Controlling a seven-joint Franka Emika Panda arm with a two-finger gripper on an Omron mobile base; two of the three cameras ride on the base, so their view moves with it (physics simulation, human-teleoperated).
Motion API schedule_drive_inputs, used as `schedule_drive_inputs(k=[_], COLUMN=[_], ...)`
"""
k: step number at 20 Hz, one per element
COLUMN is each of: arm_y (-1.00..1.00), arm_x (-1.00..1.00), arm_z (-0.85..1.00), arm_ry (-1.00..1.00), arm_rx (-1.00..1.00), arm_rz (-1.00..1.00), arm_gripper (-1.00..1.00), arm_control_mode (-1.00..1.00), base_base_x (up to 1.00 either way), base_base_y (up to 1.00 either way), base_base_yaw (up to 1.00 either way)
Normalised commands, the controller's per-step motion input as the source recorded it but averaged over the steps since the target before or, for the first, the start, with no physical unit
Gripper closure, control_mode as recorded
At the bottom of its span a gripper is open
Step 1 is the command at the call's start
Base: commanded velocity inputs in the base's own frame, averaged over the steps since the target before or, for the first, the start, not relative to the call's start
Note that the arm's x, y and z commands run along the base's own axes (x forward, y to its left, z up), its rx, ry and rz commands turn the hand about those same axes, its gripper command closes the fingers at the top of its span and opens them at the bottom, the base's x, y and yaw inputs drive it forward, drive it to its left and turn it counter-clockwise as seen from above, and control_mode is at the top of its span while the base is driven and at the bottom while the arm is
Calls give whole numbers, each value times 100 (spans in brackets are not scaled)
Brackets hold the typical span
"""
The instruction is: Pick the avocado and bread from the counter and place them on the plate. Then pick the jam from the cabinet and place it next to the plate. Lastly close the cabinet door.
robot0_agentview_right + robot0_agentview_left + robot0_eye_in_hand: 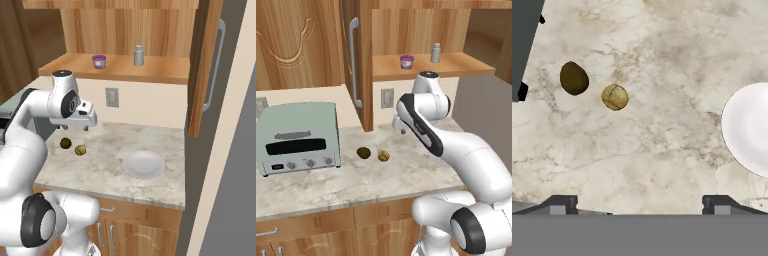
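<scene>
avocado (363,152) and bread (383,157) lie just beside each other on the counter (331,185), the avocado nearer the pale green toaster oven (298,137). the empty plate (143,164) sits well apart from them on the same counter, toward the open cabinet door (206,65). the jam (99,61) stands on the cabinet (125,30) shelf, with a grey shaker bottle (138,55) near it. the gripper (640,202) hangs above bare counter between lumps and plate, fingers spread wide, holding nothing.
</scene>
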Motion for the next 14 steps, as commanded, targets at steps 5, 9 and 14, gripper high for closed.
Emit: schedule_drive_inputs(k=[5, 9, 14], arm_y=[12, 17, 19], arm_x=[26, 30, 32], arm_z=[-32, -33, -32], arm_ry=[5, 6, 6], arm_rx=[1, 0, 0], arm_rz=[0, 0, 0], arm_gripper=[-100, -100, -100], arm_control_mode=[-100, -100, -100], base_base_x=[0, 0, 0], base_base_y=[0, 0, 0], base_base_yaw=[0, 0, 0])
